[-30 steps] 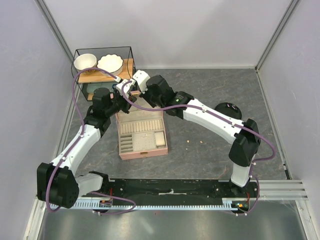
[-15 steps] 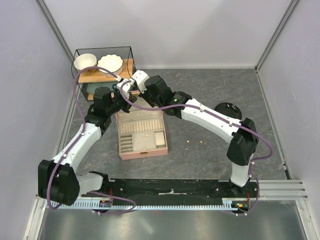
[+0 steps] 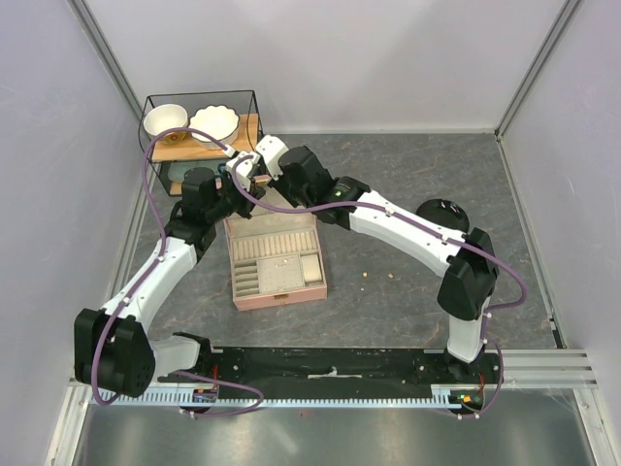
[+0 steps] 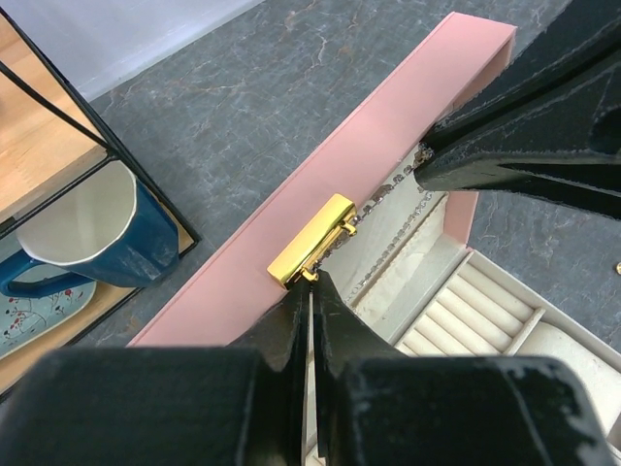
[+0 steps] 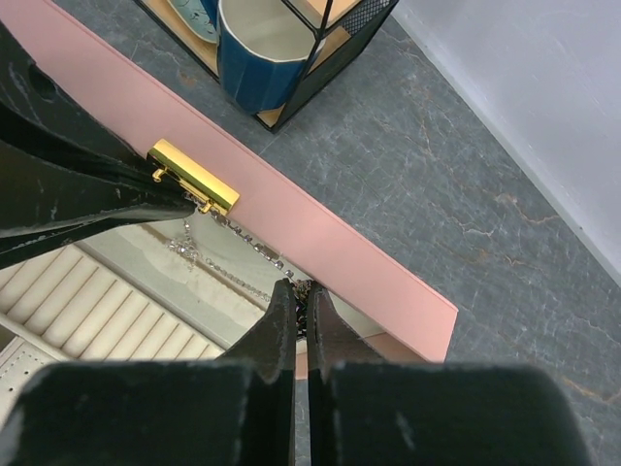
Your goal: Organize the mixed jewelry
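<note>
The thin silvery chain (image 4: 383, 191) hangs stretched between my two grippers, just above the raised lid (image 4: 388, 116) of the open pink box (image 3: 279, 296). My left gripper (image 4: 310, 283) is shut on the chain's end right at the lid's gold clasp (image 4: 312, 240). My right gripper (image 5: 303, 293) is shut on the other end, over the lid's edge (image 5: 359, 252). The chain (image 5: 247, 243) sags slightly in the right wrist view, with a reflection inside the lid. In the top view both grippers meet at the box's far edge, left (image 3: 240, 184) and right (image 3: 260, 179). Two tiny gold pieces (image 3: 364, 282) lie on the table right of the box.
A black wire shelf (image 3: 254, 107) stands at the back left with two white bowls (image 3: 165, 119) on top and a blue mug (image 4: 92, 228) below. A black round stand (image 3: 441, 210) sits at the right, partly behind my right arm. The box holds ring rolls and small compartments.
Both grippers have come down very slightly with the chain held between them. The box has not moved.
</note>
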